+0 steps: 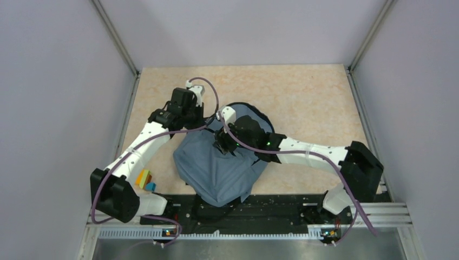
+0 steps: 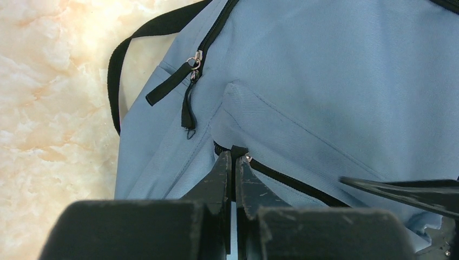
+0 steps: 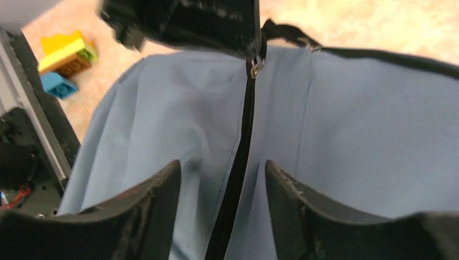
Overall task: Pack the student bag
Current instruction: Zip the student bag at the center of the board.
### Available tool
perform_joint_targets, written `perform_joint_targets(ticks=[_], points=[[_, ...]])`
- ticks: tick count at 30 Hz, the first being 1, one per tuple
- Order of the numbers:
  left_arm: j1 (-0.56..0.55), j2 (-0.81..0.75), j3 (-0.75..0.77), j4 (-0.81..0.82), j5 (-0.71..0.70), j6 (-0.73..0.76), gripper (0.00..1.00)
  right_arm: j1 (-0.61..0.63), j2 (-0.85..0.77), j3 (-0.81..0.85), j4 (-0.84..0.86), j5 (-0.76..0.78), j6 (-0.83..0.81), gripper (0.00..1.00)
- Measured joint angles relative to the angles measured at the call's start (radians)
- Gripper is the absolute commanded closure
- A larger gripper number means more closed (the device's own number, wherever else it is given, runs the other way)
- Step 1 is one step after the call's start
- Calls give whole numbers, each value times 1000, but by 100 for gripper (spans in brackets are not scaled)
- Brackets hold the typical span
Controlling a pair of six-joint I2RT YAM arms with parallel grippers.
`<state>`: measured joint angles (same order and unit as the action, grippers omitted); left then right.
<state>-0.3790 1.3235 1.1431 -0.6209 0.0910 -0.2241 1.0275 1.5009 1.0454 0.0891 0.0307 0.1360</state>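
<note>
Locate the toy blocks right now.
In the top view, the toy blocks sit near-left on the table, between the left arm and the student bag.

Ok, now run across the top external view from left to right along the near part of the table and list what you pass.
Left arm's black elbow housing → coloured toy blocks → the student bag → right arm's black elbow housing. Both hands sit over the bag, so they are left out.

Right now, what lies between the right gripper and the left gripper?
The black zipper of the student bag runs over grey-blue fabric from the open right gripper up to the left gripper, pinched shut at its far end. The right wrist view shows it.
</note>
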Motion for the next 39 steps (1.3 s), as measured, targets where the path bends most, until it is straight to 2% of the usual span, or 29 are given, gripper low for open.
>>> perform_joint_targets(ticks=[1,3,5,6,15,23,39], points=[[0,-1,-1,0,1,1,100,0,27,9,-10,-4,0,51],[0,-3,-2,0,2,3,100,0,60,9,-39,-19,0,67],[0,-4,-3,0,3,3,100,0,64,6,-48,-23,0,93],[0,-4,-3,0,3,3,100,0,59,0,-44,-22,1,100],[-2,-4,-3,0,6,-16,100,-1,-19,-92,-8,-7,-1,100],[-13,6,23,-33,13,-58,100,-1,-156,-178,-26,-6,-13,100],[8,205,54,-103,61,-90,100,-2,-202,-253,8,10,-2,100]])
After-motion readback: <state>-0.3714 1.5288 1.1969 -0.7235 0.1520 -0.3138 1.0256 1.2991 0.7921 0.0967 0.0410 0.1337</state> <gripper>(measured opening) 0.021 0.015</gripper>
